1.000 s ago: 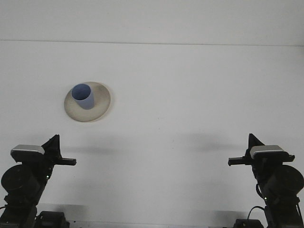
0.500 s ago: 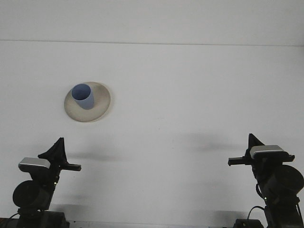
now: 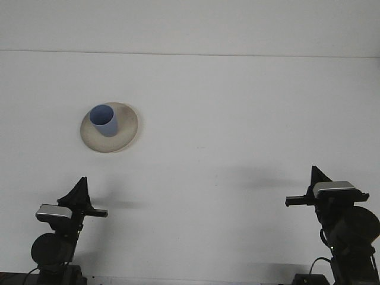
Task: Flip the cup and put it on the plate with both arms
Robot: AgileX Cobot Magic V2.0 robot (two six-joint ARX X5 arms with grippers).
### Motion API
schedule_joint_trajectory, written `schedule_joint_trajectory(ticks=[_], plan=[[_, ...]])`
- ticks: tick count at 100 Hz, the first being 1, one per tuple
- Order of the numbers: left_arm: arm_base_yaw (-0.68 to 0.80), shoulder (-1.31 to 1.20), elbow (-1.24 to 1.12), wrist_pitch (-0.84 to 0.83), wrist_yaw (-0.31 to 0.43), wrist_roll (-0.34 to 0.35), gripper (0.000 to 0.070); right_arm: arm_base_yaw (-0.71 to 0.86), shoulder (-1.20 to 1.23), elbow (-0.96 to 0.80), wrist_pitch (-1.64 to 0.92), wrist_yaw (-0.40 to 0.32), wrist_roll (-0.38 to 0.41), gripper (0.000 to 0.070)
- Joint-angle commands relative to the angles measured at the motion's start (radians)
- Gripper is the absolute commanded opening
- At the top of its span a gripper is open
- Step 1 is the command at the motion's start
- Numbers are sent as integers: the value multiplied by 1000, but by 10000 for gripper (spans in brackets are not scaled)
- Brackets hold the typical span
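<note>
One light blue cup (image 3: 104,120) stands upright, mouth up, on one round cream plate (image 3: 110,127), near its middle. Both lie on the white tabletop (image 3: 237,119), well ahead of the left jaws (image 3: 80,196) and far from the right jaws (image 3: 312,184). Both pairs are clenched.

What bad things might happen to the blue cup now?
1. The blue cup stands upright on the plate near its middle, but a bump might push it over the rim.
2. The left gripper sits low and near, on the cup's side of the table; a careless sweep forward might knock cup or plate.
3. The right gripper is far from both, so it likely couldn't help quickly.
</note>
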Motion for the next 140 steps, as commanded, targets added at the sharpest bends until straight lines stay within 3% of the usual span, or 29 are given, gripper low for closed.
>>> schedule_joint_trajectory(ticks=[1,111,140], plan=[[-2,-3,-19,36,2,-6,10,-1,1,4,16,0,-4,0],[-2,-3,-19,35,2,-6,10,-1,-18,-1,15,3,-4,0],[-2,-3,-19,35,2,-6,10,-3,-201,-175,190,1,-4,0]])
